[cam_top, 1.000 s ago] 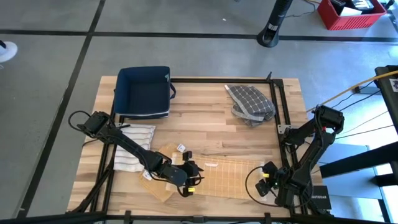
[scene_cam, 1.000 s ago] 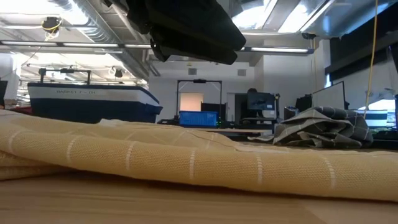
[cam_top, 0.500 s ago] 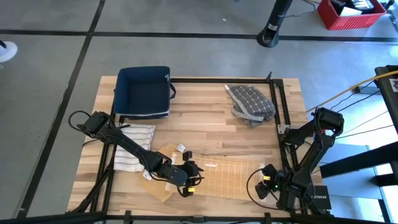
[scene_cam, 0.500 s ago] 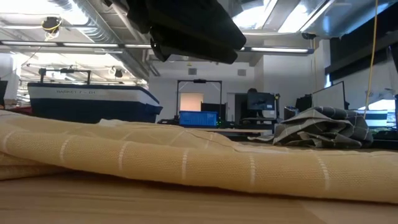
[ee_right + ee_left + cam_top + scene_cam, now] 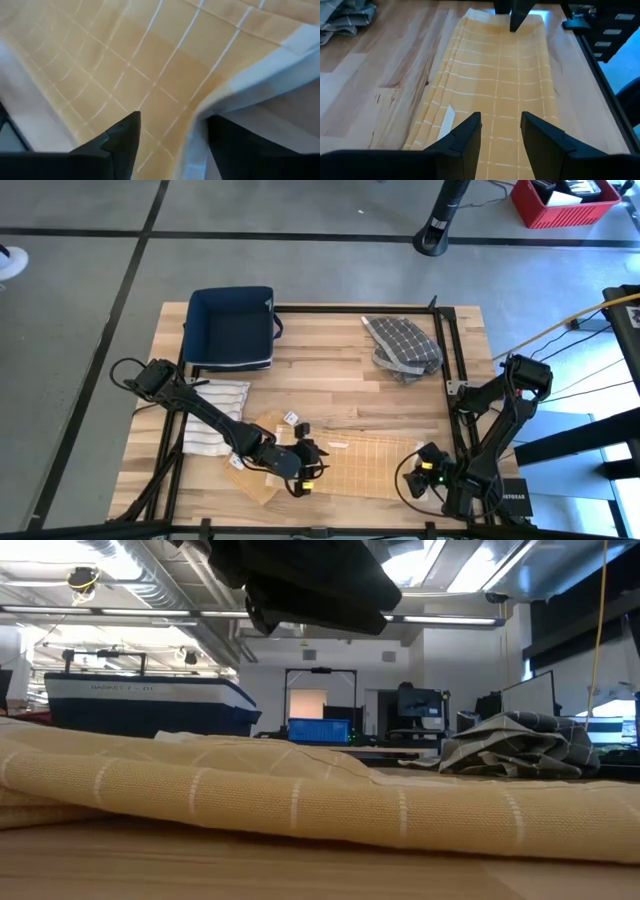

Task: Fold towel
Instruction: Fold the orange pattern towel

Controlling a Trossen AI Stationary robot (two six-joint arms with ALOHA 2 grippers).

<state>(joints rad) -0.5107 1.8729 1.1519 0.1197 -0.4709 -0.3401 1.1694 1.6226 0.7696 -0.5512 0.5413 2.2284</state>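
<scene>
A navy basket [image 5: 230, 328], a grey checked cloth [image 5: 402, 345] and a striped cloth [image 5: 214, 416] lie on the table [image 5: 330, 385].

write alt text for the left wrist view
Two dark open gripper fingers hover over a long yellow checked cloth towel lying on the light wooden table. A crumpled grey checked cloth sits off at one corner.

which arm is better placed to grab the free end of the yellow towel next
Right. The right gripper sits open at the yellow towel end edge; the left gripper hovers open over its other end.
</scene>
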